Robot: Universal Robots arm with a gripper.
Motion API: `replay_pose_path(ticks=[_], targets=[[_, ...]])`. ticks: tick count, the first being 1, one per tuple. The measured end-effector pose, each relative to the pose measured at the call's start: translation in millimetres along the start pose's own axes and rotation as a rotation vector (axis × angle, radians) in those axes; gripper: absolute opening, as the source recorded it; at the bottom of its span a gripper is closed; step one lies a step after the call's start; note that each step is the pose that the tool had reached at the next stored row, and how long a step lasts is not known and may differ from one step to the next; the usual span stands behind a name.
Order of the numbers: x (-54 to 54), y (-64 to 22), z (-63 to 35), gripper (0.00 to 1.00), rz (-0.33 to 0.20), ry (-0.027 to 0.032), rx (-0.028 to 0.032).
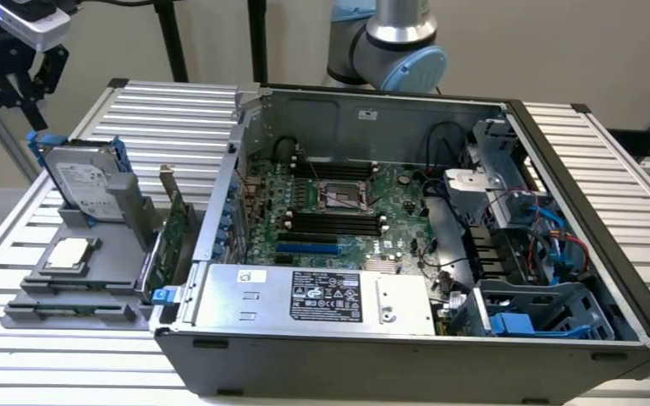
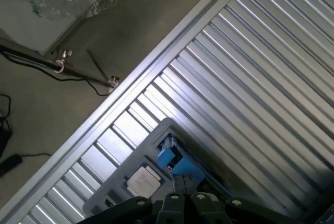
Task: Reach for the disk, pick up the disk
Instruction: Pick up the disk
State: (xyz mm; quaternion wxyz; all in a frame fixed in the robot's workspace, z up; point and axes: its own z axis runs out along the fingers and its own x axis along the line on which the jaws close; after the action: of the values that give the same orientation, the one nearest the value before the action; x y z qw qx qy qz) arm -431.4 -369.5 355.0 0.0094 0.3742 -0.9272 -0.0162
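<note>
The pincer (image 1: pixel 36 120), tips together, is above the top corner of the disk (image 1: pixel 82 179), which stands upright just below it in a grey holder (image 1: pixel 108 222). The reach looks done, but the pincer has no grip. Lifting would call for a firm hold and a straight upward pull.

Exterior view: computer case (image 1: pixel 415 359) occupies centre of worktop (image 1: pixel 156 110). Holder (image 1: pixel 31 311) lies at its nine o'clock. Disk (image 1: pixel 80 182) stands upright on holder's twelve o'clock end; chip (image 1: pixel 68 254) lies at disk's six o'clock. End effector (image 1: pixel 35 120) hovers above disk's eleven o'clock corner.
</note>
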Motion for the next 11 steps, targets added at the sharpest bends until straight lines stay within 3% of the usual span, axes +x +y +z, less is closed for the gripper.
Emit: replay_pose_path(ticks=[11], targets=[[-0.7,-0.7,0.0,0.11,-0.142,0.0052,0.0008]])
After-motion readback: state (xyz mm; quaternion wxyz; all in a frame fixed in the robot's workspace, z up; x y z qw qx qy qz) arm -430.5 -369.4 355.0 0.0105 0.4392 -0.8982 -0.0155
